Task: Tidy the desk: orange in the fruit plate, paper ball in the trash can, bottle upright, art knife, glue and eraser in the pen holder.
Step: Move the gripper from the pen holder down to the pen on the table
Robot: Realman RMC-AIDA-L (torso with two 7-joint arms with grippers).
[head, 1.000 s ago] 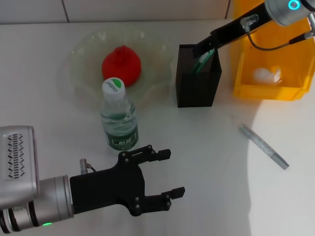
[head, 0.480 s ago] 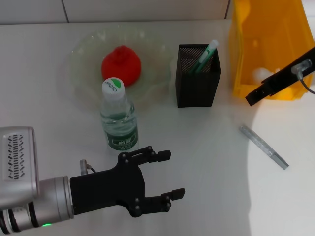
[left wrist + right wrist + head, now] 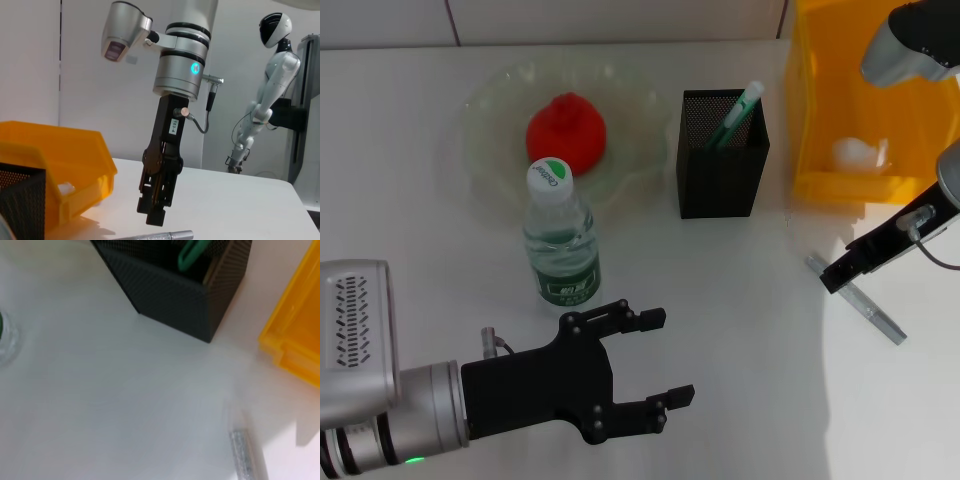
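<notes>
Jaws: left gripper (image 3: 660,355) spread open, empty, parked near tabletop front-left edge by upright bottle (image 3: 561,242). Right gripper (image 3: 842,270) jaws: cannot tell. Right gripper dropped from pen holder (image 3: 723,153), glue (image 3: 738,112) left inside, to art knife (image 3: 856,297) near right edge. Knife pickup likely next. Orange (image 3: 566,131) on fruit plate (image 3: 492,110).

You have a plain white table (image 3: 720,300) under the work, with a brighter patch of light on its right side. Behind it runs a pale tiled wall (image 3: 570,20) with dark grout lines. In the left wrist view a white humanoid figure (image 3: 267,95) stands beyond the table's far edge.
</notes>
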